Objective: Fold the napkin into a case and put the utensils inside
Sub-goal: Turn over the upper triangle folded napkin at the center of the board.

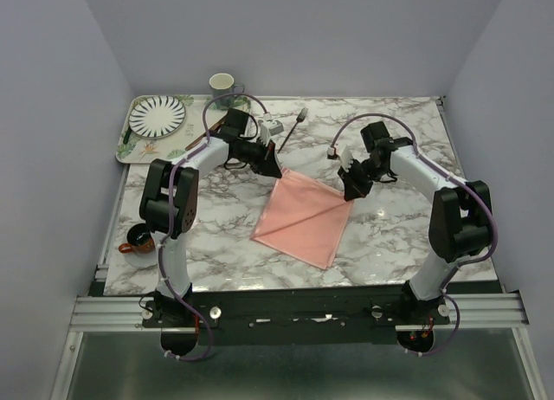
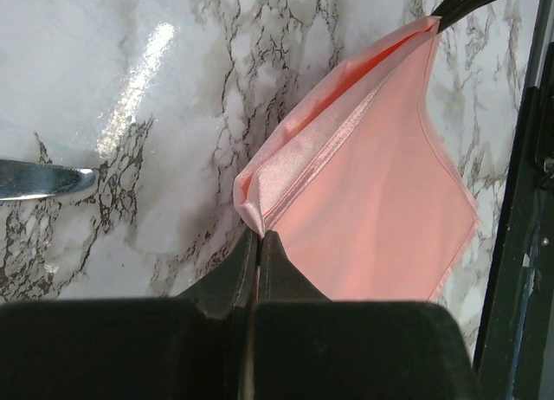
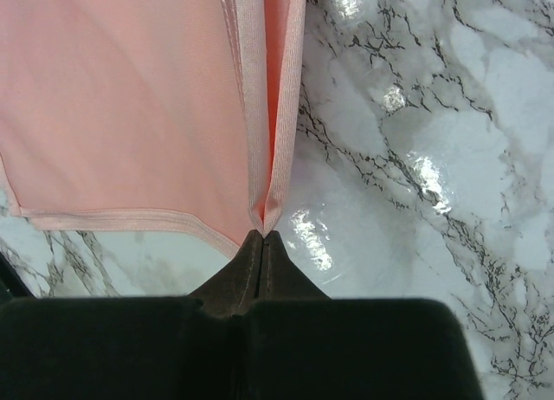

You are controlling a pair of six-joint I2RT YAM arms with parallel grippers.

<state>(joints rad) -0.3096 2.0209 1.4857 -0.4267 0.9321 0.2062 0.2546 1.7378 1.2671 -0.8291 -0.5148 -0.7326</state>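
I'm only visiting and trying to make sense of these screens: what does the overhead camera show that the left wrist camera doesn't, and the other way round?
Only the overhead view shows both arms whole, the whole fork, the mug, and the tray holding a striped plate. Only the left wrist view shows, close up, how the left gripper is shut on a doubled corner of the napkin, plus the end of the fork's silver handle at the left edge. Both show the pink napkin on the marble table.

The marble table (image 1: 389, 235) carries the pink napkin (image 1: 303, 214), a fork (image 1: 294, 127), a tray (image 1: 130, 149) and a brown mug (image 1: 137, 238)
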